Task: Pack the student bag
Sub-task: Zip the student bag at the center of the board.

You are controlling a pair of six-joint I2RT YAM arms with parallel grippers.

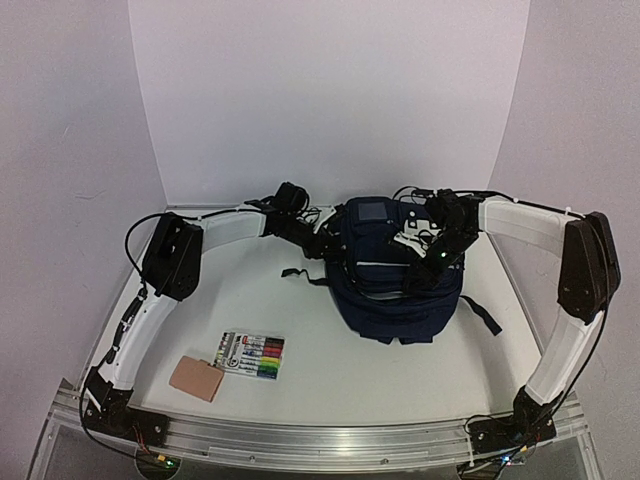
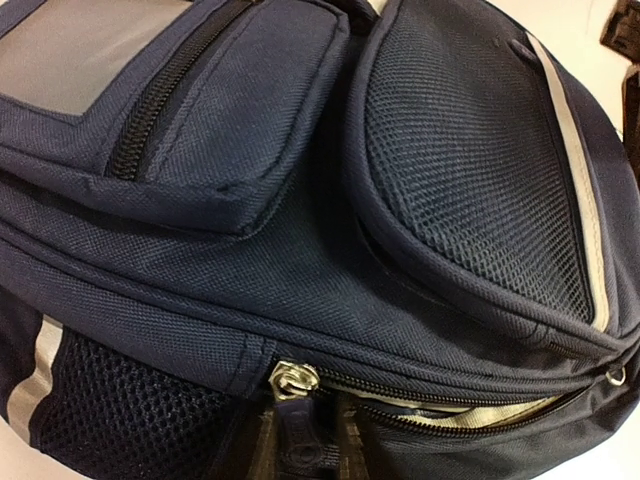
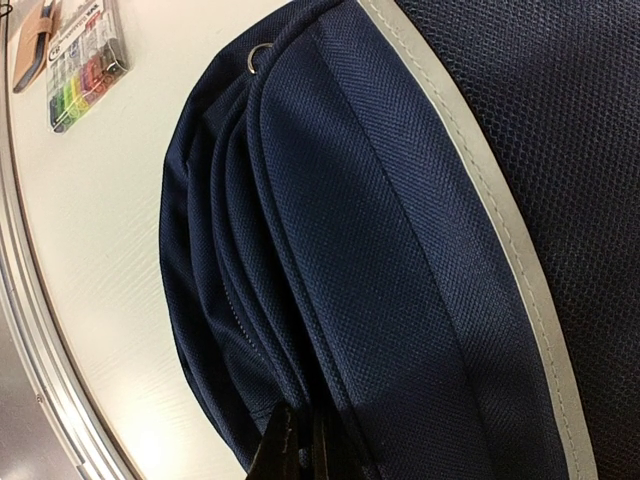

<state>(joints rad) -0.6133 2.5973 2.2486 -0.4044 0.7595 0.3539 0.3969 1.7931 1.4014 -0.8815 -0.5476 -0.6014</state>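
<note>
student bag (image 1: 395, 300) | left pincer (image 2: 303, 440) tips cropped | right pincer (image 3: 298, 445) closed, half-hidden

**A:** What enclosed the scene in the top view?

**B:** A plain white back panel (image 1: 330, 100) stood upright behind the table (image 1: 330, 350). A left wall (image 1: 70, 150) and a right wall (image 1: 590, 100), both pale grey-lilac, angled inward to meet it.

**A:** And the work surface?

**B:** The table was white and smooth, and it narrowed toward the back panel. A ribbed aluminium rail (image 1: 320, 437) ran along its near edge. In the right wrist view the same surface looked cream-white, with a faint sheen.

**A:** How was it lit?

**B:** The light was even and diffuse. The back panel was the brightest area, the side walls were dimmer, and only soft, short shadows lay on the table.
</note>
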